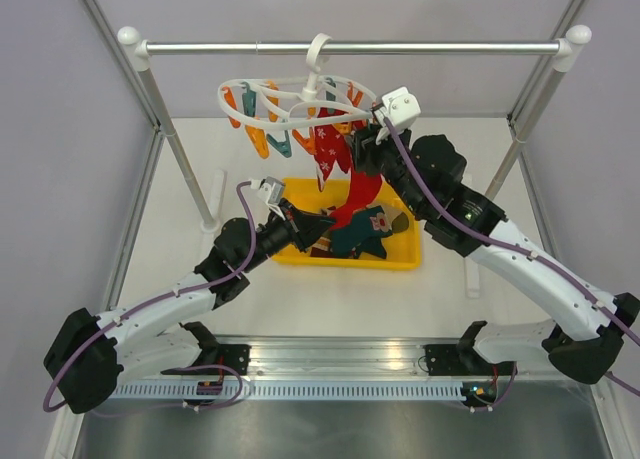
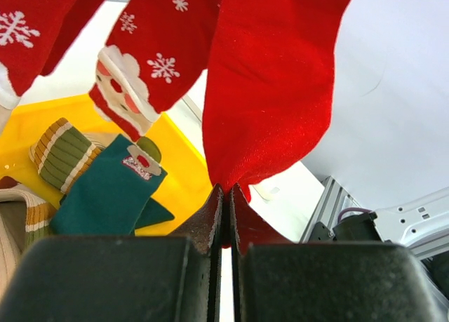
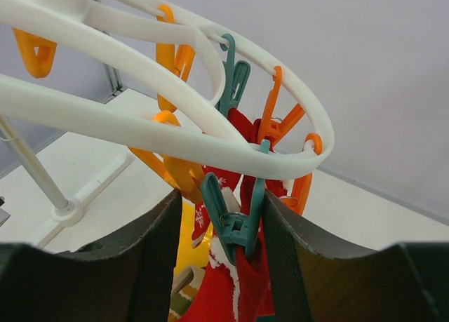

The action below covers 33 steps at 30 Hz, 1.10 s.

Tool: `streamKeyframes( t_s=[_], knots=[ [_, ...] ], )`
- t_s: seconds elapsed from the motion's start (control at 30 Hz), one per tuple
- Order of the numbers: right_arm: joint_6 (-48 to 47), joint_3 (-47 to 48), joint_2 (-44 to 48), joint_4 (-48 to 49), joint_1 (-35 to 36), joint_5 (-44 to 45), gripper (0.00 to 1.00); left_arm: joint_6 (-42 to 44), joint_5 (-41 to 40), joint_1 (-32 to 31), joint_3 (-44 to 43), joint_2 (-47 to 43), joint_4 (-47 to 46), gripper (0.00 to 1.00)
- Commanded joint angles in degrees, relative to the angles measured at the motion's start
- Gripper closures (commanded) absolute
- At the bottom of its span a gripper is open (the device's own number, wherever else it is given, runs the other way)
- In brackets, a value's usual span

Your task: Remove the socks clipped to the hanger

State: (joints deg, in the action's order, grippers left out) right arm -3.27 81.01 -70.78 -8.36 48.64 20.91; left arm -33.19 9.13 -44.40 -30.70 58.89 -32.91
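- Now the red sock [image 2: 273,90] hangs from a teal peg [image 3: 235,227] on the hanger [image 3: 140,118], its toe pinched in the pressed-together left pincer [image 2: 226,196].
- Around that peg the right pincer [image 3: 223,203] stands spread; next it likely must squeeze the peg, freeing the sock.

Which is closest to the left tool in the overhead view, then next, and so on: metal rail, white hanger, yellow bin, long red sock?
1. Long red sock: its lower end is pinched in the left tool.
2. Yellow bin: right under the tool.
3. White hanger: higher up, behind the bin.
4. Metal rail: across the back, above the hanger.
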Motion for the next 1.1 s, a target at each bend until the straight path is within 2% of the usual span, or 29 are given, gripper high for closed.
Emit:
streamKeyframes(
  t_s=[0.0, 0.37, 0.47, 0.5, 0.6, 0.83, 1.07],
  knots=[
    [-0.9, 2.9, -0.9, 0.9, 0.1, 1.9, 0.47, -0.9, -0.1, -0.3, -2.3, 0.2, -1.4, 0.98],
    [-0.8, 3.1, -0.8, 1.5, 0.1, 2.8, 0.66, -0.9, 0.0, -0.3, -2.0, 0.2, -1.3, 0.98],
    [-0.5, 2.6, -0.7, 1.9, 0.1, 2.9, 0.76, -0.9, -0.2, -0.3, -1.8, 0.1, -1.3, 0.98],
    [-0.4, 2.4, -0.5, 1.9, 0.2, 3.0, 0.83, -0.9, -0.2, -0.4, -1.7, 0.2, -1.3, 0.98],
    [-0.2, 1.7, -0.3, 2.6, 0.1, 3.2, 0.91, -0.9, -0.9, -0.4, -1.5, 0.1, -1.3, 0.98],
    [0.2, 0.3, 0.5, 2.9, 0.0, 3.2, 0.94, -0.3, -6.0, -0.3, -3.2, 2.3, -0.4, 0.98],
    [0.4, -0.1, 0.9, 2.9, 0.1, 2.6, 0.95, 1.7, -14.2, -0.2, -9.5, 6.7, 3.5, 0.98]
  ],
)
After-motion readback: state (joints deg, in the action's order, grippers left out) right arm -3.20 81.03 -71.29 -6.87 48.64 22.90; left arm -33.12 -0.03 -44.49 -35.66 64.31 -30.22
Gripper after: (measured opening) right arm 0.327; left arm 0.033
